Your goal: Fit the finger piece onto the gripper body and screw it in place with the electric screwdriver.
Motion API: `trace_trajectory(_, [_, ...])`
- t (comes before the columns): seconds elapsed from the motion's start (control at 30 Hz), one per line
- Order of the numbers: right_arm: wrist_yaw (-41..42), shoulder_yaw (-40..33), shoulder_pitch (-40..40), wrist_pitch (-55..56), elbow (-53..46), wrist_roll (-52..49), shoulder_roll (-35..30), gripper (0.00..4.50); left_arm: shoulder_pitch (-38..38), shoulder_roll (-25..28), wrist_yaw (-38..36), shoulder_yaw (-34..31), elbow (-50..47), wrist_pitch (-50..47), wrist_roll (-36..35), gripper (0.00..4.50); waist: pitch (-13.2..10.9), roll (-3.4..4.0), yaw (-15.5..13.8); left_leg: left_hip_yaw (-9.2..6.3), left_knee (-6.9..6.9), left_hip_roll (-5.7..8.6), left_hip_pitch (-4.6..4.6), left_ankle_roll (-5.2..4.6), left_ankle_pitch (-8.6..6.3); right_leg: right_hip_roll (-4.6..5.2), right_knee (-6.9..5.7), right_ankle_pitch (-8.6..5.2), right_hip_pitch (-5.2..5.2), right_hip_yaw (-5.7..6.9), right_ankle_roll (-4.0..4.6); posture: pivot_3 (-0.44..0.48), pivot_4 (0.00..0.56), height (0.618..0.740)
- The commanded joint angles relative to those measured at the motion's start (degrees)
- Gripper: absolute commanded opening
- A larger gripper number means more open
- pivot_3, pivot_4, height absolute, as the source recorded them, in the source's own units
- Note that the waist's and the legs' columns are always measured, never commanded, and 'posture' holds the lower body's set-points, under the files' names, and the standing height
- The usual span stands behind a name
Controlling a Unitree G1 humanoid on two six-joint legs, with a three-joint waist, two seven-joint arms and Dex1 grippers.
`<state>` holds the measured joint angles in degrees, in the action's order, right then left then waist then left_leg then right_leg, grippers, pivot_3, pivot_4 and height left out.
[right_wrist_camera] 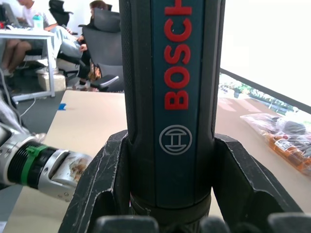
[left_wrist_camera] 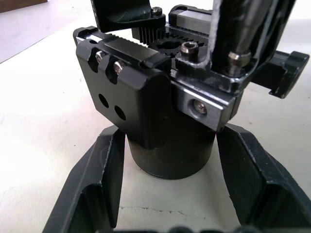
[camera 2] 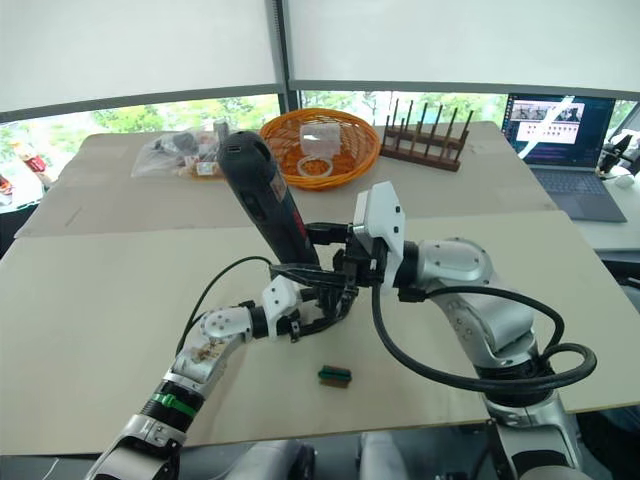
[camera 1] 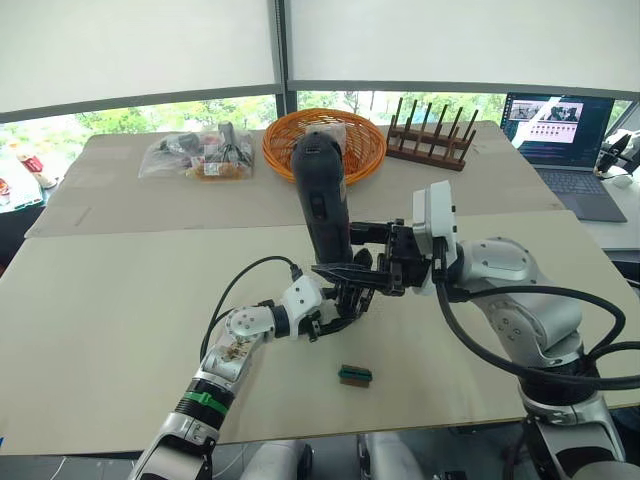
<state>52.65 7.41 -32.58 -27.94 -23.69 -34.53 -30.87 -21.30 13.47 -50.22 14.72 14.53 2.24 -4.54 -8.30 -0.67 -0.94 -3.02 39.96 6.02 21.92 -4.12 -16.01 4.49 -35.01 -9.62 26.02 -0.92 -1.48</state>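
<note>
Bosch electric screwdriver (right_wrist_camera: 177, 97) clamped upright in right tool (camera 1: 392, 262), bit down on gripper body (left_wrist_camera: 160, 97). Left tool (left_wrist_camera: 167, 194) closed around that body's round base, mid-bench (camera 1: 120, 330).

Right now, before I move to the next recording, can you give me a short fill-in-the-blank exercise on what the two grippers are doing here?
1. The right gripper is shut on the electric ____.
2. The left gripper holds the gripper body by its round ____ end.
3. On the table in front of the grippers lies a small green-and-brown ____.
4. The orange ____ at the back of the table sits beside a wooden rack.

Missing words: screwdriver; bottom; block; basket
</note>
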Motion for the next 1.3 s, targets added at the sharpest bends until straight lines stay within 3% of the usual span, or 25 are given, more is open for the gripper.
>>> trace_trajectory(0.03, [0.14,2.07,1.49,-4.38,4.35,2.87,-2.76,1.93,-1.22,-0.28,0.11,-0.36,-1.31,0.84,-0.81,2.31,0.0,0.0,-0.08,0.0,0.0,0.0,-0.04,-0.11,-0.06,0.0,0.0,0.0,-0.03,0.0,0.0,0.0,0.15,0.74])
trace_trajectory(0.2, [-2.28,1.79,1.15,-7.05,6.33,1.65,-1.85,1.93,-1.31,-0.33,0.19,-0.26,-1.15,1.06,-0.8,2.31,0.02,0.01,-0.2,0.0,-0.05,-0.01,-0.28,-0.14,-0.09,0.01,0.04,0.0,-0.3,0.01,0.0,0.0,0.15,0.74])
trace_trajectory(0.3, [-0.71,4.24,1.16,-4.45,7.5,5.53,-3.83,1.93,-1.3,-0.22,0.18,-0.33,-1.11,1.15,-0.83,2.31,0.02,0.01,-0.24,-0.01,-0.12,-0.01,-0.52,-0.15,-0.1,0.01,0.11,-0.01,-0.54,0.01,-0.01,0.0,0.15,0.74])
trace_trajectory(0.63, [0.66,5.84,1.82,-6.89,8.07,4.62,-6.01,1.93,-1.27,-0.12,0.15,-0.19,-1.05,1.45,-0.88,2.31,0.22,-0.02,-0.54,-0.04,-0.17,-0.02,-1.09,-0.3,-0.21,0.05,0.26,-0.13,-1.11,0.09,-0.17,0.0,0.15,0.74])
trace_trajectory(1.3, [5.5,2.52,-6.05,-8.38,10.88,2.44,-10.68,1.93,-2.99,-2.0,0.18,-0.5,-2.37,0.8,-2.2,2.31,0.22,-0.03,-0.64,-0.04,-0.16,-0.02,-0.82,-0.32,-0.21,0.11,0.26,-0.14,-0.95,0.08,-0.19,0.0,0.15,0.74])
